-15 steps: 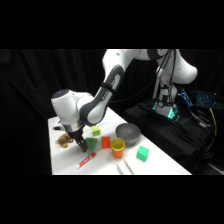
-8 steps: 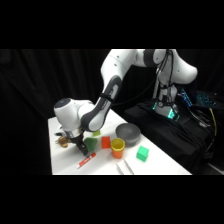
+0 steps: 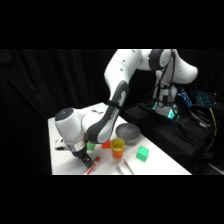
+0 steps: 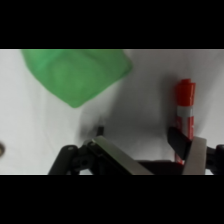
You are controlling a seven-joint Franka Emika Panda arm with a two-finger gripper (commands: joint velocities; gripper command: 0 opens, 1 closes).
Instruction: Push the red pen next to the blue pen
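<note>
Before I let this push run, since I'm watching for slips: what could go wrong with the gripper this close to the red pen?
The gripper sits low over the table with one finger at the red pen's end; pushed off-centre, the pen may pivot or roll away. The green block lies close on the other side and could get bumped. The blue pen isn't clearly visible, so the direction is unchecked.

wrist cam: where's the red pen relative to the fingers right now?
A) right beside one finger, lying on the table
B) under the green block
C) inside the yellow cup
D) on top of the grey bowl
A: in the wrist view the red pen lies on the white table right at one finger, apart from the green block.
</note>
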